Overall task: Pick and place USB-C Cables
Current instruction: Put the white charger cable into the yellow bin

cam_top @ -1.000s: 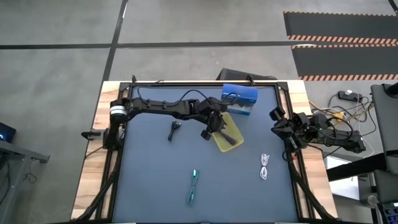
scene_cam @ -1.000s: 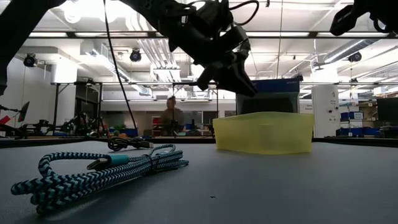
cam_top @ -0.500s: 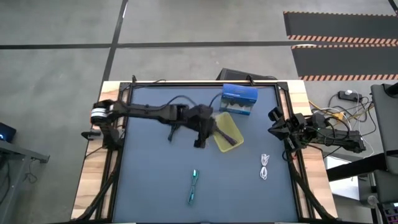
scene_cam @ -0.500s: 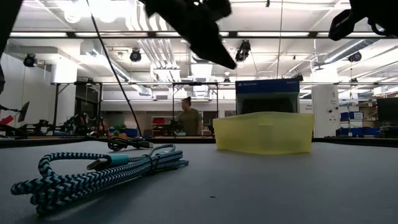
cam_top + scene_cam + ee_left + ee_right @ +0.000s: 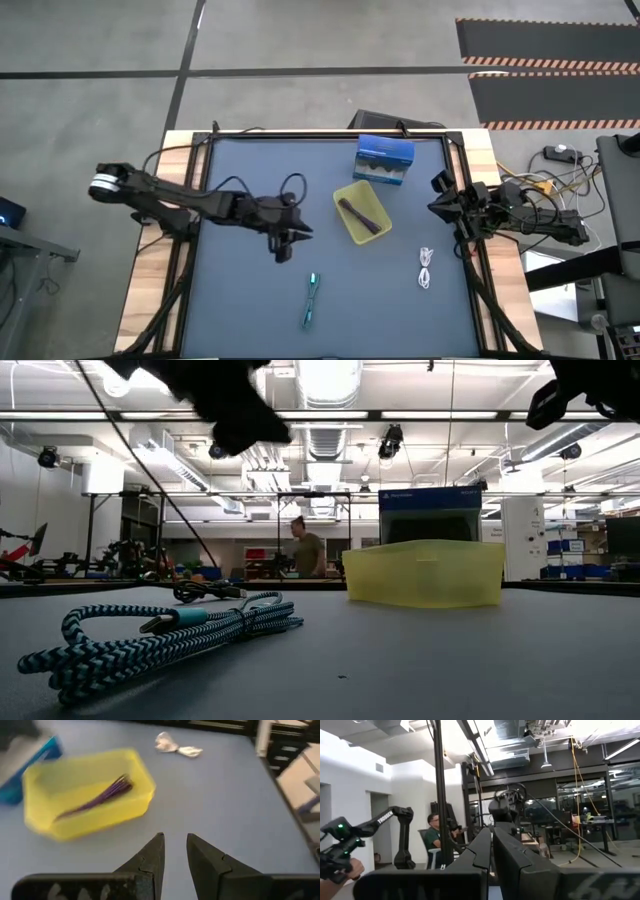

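The dark purple cable lies inside the yellow tray. Flat on the mat are the teal cable, the white cable and the black cable; in the high view my left arm covers the black one. My left gripper hovers left of the tray, narrowly open and empty. My right gripper waits shut at the table's right edge.
A blue box stands behind the tray near the far edge. The table's dark frame rails run along its sides. A person stands in the room far behind the table. Bare mat lies between the teal and white cables.
My left gripper has drawn back from above the yellow tray toward the table's left and near edge, passing over the black cable. The purple cable has stayed in the tray. My right arm has kept still.
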Robot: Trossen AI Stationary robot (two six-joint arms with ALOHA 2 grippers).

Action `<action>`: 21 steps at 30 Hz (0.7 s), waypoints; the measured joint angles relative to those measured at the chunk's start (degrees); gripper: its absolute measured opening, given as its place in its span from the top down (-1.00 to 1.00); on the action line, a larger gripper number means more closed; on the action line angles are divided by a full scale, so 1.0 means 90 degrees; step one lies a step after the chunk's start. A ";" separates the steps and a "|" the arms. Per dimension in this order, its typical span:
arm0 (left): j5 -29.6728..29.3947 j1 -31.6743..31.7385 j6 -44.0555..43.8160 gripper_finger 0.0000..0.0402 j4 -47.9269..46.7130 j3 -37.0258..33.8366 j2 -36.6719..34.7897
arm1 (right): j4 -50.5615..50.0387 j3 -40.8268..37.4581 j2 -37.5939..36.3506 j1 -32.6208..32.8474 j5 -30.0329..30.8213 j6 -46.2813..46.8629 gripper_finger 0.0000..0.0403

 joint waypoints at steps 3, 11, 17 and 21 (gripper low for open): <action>-0.0347 0.0012 -0.0412 0.67 0.0347 -0.0602 -0.0369 | 0.0014 0.0000 0.0000 0.0000 0.0024 -0.0099 0.94; -0.1016 0.0015 -0.0712 0.67 0.0956 -0.1414 -0.0940 | 0.0007 0.0000 0.0002 0.0000 0.0053 -0.0170 0.94; -0.1344 0.0026 -0.0520 0.67 0.1061 -0.1465 -0.0984 | 0.0002 0.0000 0.0000 0.0000 0.0051 0.0063 0.94; -0.1843 0.0026 -0.0355 0.67 0.1087 -0.1399 -0.0984 | 0.0014 0.0000 0.0000 0.0000 0.0057 -0.0017 0.94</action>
